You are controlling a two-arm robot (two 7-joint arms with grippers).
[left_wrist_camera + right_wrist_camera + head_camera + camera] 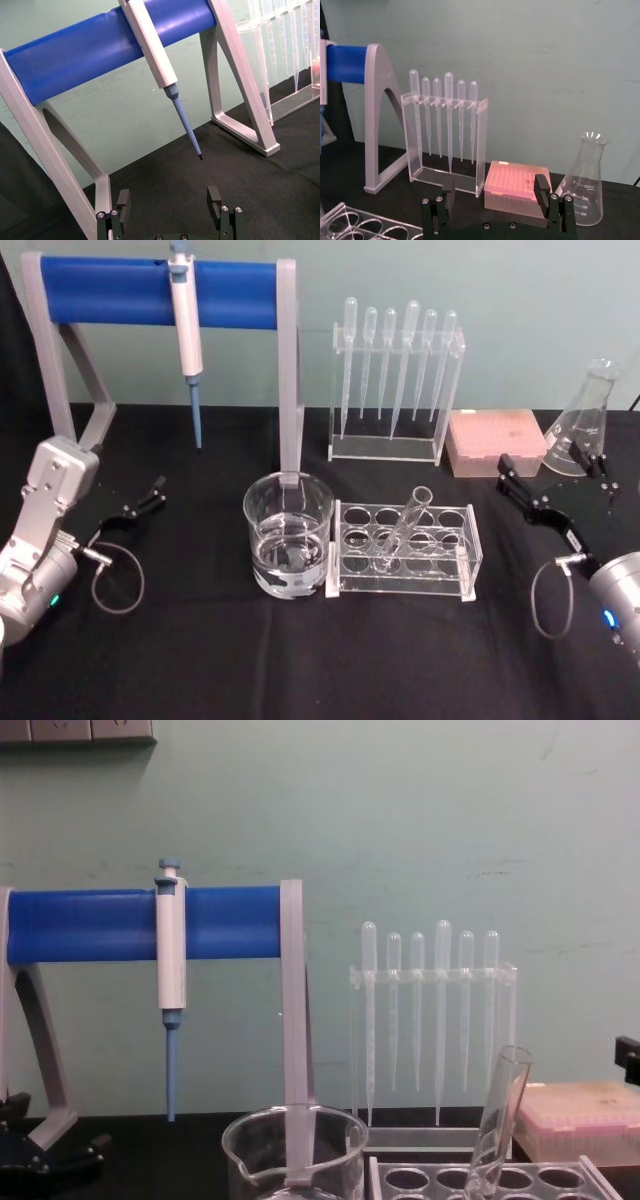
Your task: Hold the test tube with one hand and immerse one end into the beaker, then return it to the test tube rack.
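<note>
The test tube [408, 526] leans tilted in a clear rack [450, 558] at the table's middle, its open end up; the chest view shows this test tube [500, 1120] too. Just left of the rack stands the beaker [262, 540], with some clear liquid in it, also seen in the chest view as the beaker [295, 1152]. My left gripper [145, 498] rests open at the far left, well away from both. My right gripper [555, 470] is open at the far right. Nothing lies between the jaws of the left gripper [169, 197] or the right gripper [495, 187].
A grey stand with a blue bar [150, 290] holds a hanging pipettor [186, 330] behind the beaker. Behind the tube rack is a rack of plastic pipettes [395, 380]. A pink tip box [495, 440] and a conical flask [585, 420] sit at the back right.
</note>
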